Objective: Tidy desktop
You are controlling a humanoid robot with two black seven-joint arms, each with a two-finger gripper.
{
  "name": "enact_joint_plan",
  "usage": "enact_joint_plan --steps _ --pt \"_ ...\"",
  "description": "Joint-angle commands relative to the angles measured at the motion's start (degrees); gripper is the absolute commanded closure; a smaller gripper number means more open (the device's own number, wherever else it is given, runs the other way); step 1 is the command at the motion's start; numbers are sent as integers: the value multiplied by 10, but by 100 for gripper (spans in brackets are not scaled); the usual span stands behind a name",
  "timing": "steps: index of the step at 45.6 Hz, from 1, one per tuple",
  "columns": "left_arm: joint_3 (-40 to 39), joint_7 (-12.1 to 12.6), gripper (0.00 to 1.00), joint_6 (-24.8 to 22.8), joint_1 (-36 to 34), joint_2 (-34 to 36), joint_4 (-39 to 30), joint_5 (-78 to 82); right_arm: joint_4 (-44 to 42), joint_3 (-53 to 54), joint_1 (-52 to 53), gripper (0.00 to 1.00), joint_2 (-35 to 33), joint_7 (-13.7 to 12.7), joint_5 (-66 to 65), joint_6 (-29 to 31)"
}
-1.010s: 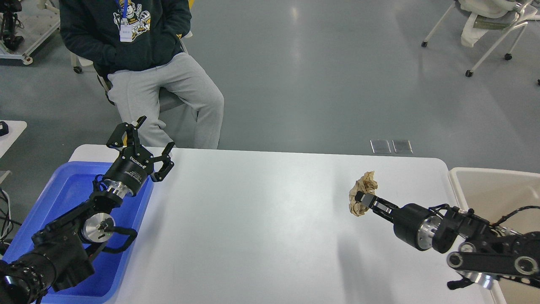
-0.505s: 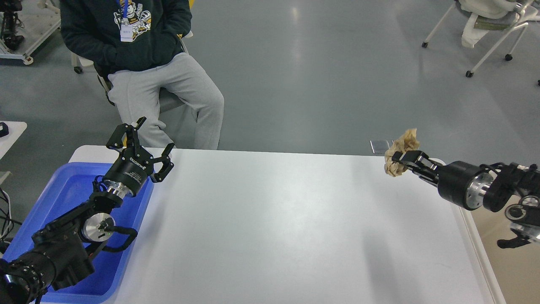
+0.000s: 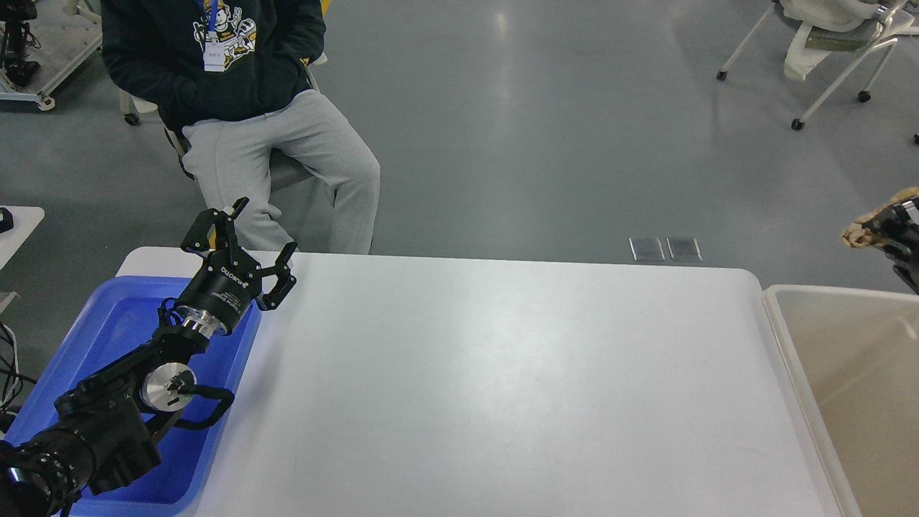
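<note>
The white desktop (image 3: 488,388) fills the middle of the head view, with nothing lying on its bare surface. My left gripper (image 3: 248,237) is open and empty, held above the far left corner of the desktop beside the blue tray (image 3: 108,337). My right gripper (image 3: 887,230) is at the right edge of the view, shut on a crumpled brown paper wad (image 3: 865,226). It holds the wad high above the beige bin (image 3: 847,345). Most of the right arm is out of view.
A seated person (image 3: 244,108) in grey trousers is just beyond the desktop's far left edge. The blue tray sits at the left end, under my left arm. The beige bin stands off the right end. A wheeled chair (image 3: 833,43) is far right.
My right gripper has lifted the brown paper wad off the desktop and carried it right and up, to above the beige bin. The left arm has not moved.
</note>
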Motion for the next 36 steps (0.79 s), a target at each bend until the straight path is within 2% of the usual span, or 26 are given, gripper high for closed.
enact_joint_plan --steps 1,7,11,15,19,24,36 --pt "0 0 0 0 1 0 0 0 -191 4 -73 100 86 -52 201 1" --pt "0 0 0 0 1 0 0 0 -317 29 -133 100 176 -94 273 -12" --pt "0 0 0 0 1 0 0 0 -391 86 -170 100 233 -122 277 -27" --pt "0 0 0 0 1 0 0 0 -443 147 -199 100 276 -139 274 -48" --pt "0 0 0 0 1 0 0 0 -467 184 -212 100 316 -142 274 -81" --pt "0 0 0 0 1 0 0 0 -469 221 -226 100 330 -143 275 -107" --pt "0 0 0 0 0 0 0 0 -471 290 -273 100 329 -142 274 -110"
